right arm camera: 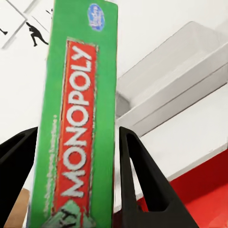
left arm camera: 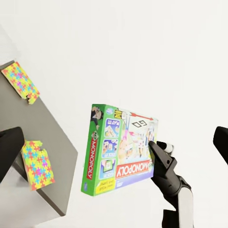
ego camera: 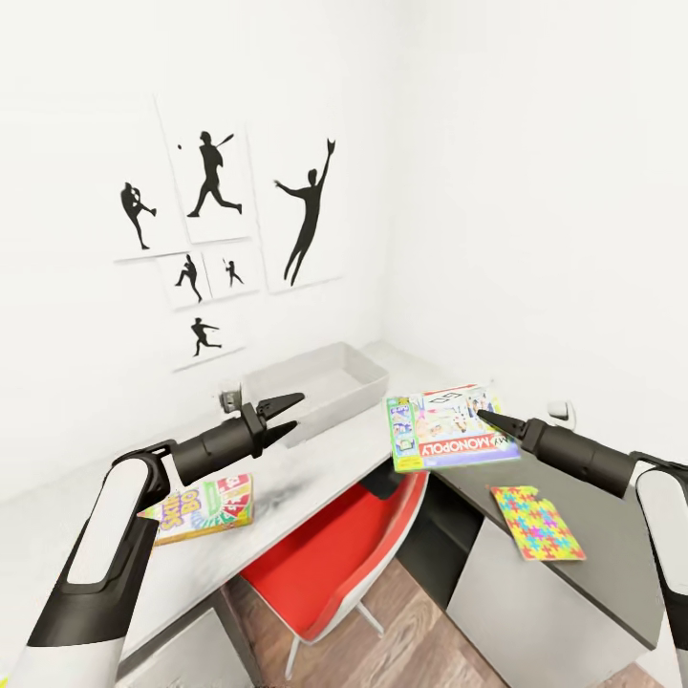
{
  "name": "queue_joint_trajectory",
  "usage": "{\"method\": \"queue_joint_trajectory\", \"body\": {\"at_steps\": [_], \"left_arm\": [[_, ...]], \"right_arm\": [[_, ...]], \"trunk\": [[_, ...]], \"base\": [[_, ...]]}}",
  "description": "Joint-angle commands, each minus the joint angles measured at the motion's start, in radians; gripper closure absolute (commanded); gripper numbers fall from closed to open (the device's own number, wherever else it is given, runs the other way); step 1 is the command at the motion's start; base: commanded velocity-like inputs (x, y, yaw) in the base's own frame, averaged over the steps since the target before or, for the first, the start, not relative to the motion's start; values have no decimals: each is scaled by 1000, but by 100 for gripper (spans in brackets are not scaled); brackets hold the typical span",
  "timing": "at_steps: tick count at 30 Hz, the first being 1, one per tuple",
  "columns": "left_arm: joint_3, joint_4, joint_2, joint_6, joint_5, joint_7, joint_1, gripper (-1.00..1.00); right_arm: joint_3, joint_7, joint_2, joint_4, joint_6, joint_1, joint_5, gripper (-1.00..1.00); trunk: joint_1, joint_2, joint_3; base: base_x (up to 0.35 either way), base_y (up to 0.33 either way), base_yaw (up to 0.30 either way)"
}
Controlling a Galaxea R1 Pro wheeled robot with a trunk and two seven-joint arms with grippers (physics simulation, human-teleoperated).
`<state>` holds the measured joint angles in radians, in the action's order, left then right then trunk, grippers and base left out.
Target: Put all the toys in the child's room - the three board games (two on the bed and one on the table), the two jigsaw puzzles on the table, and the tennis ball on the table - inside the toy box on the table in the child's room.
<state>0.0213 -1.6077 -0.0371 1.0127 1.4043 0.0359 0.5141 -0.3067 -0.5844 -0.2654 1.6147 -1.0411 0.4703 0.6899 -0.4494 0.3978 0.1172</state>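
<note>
My right gripper (ego camera: 489, 420) is shut on the green-edged Monopoly board game (ego camera: 449, 430), holding it in the air over the gap between the table (ego camera: 315, 468) and its dark-grey section. In the right wrist view its fingers (right arm camera: 142, 180) clamp the box's green edge (right arm camera: 76, 123). My left gripper (ego camera: 285, 415) hovers open and empty just in front of the light-grey toy box (ego camera: 311, 387). A yellow-green-red board game (ego camera: 205, 506) lies on the table under my left arm. One jigsaw puzzle (ego camera: 535, 521) lies on the dark section; the left wrist view shows two (left arm camera: 21, 80) (left arm camera: 37, 164). The tennis ball and the bed are out of view.
A red chair (ego camera: 339, 554) is tucked under the table below the held box. White walls with black baseball-player pictures (ego camera: 215, 177) close in the corner behind the toy box. A small white object (ego camera: 564, 413) near my right gripper is part of my right arm.
</note>
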Motion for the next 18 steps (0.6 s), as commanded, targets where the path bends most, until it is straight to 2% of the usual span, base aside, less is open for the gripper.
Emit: {"method": "queue_joint_trajectory", "body": {"at_steps": [1,12,18], "left_arm": [[1,0,0,4,4,3,1,-100],[-2,0,3,5,5,-1,2,-100],[-4,0,6,6,5,-3,3,-100]], "right_arm": [[-2,-8,0,1,-6,1,0,100],[-2,-8,0,1,-6,1,0,100],[-2,-8,0,1,-6,0,0,100]], "trunk": [[-1,2,2],[-1,2,1],[-1,2,0]], "base": [[1,-1,282],[1,-8,286],[90,-132,291]]}}
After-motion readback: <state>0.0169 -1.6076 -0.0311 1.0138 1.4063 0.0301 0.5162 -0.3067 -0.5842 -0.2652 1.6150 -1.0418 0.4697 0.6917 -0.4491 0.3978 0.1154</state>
